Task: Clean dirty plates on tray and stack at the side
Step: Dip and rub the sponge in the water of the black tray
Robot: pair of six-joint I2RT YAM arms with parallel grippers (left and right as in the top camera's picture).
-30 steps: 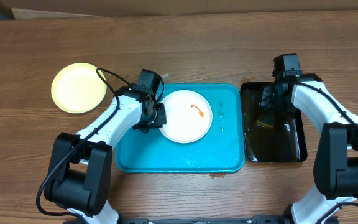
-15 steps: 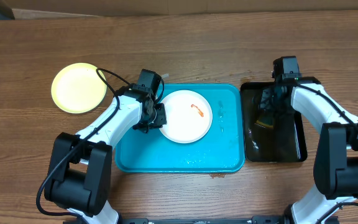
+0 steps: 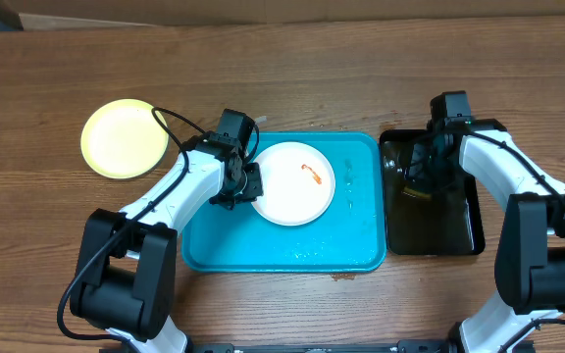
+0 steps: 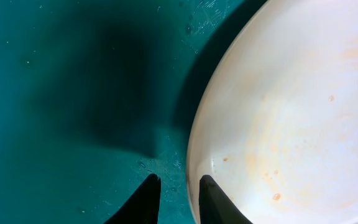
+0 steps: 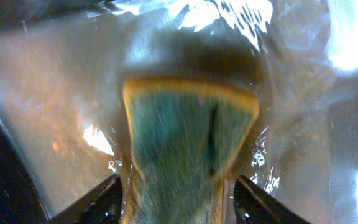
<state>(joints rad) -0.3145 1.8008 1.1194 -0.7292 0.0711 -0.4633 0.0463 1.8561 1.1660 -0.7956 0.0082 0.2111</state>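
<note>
- The turquoise tray (image 3: 263, 250) lies at the centre of the wooden table (image 3: 312, 69). The black tray (image 3: 464, 230) sits just beside its right edge.
- A white plate (image 3: 292, 201) rests in the upper middle of the turquoise tray. It carries an orange-red smear (image 3: 312, 174) right of its centre, and the left wrist view shows fainter orange specks near its rim.
- A yellow-green plate (image 3: 124, 137) lies on the table, close to the turquoise tray, to its upper left.
- A loop of black cable (image 3: 168, 125) from the left arm crosses the right edge of the yellow-green plate in the overhead view.
- The black tray holds a wet, glossy film and a sponge (image 5: 188, 124) with a green face and a yellow edge.
- The left arm reaches in from the lower left, wrist bent down over the left part of the turquoise tray.
- The left gripper (image 4: 176, 190) sits at the left rim of the white plate. Its fingers stand close together, one on each side of the rim, not clamping it.
- The right arm bends inward from the right, wrist pointing down into the upper half of the black tray.
- The right gripper (image 5: 179, 196) straddles the sponge. Its fingers are still closing around the sponge, so it is not yet grasped.
</note>
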